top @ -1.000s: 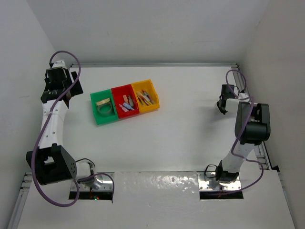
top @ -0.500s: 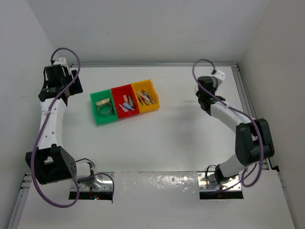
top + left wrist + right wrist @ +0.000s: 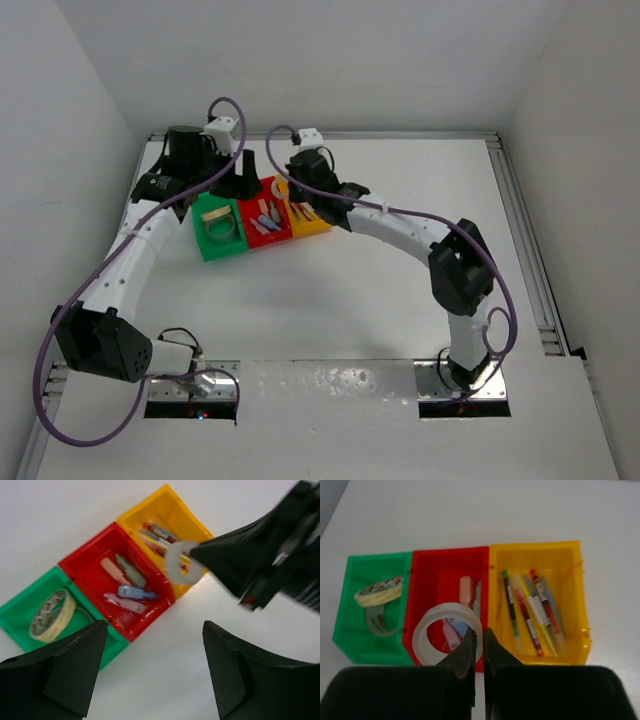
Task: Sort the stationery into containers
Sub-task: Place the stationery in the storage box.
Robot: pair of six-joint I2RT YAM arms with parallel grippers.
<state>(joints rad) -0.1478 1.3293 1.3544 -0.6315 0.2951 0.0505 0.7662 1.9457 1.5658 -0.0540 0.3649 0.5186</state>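
White table [image 3: 400, 300], left claw [image 3: 154, 627] spread wide and empty, green bin [image 3: 375, 556] holding tan tape [image 3: 379, 591], red bin [image 3: 447, 562] with short sticks [image 3: 465, 590], right claw [image 3: 478, 635] pinching a whitish tape roll [image 3: 427, 625] over it, yellow bin [image 3: 535, 555] with pens [image 3: 536, 611].

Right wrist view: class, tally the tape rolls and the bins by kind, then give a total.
Tape rolls: 3 (cream roll, grey roll, whitish roll)
Bins: 3 (green bin, red bin, yellow bin)
Total: 6
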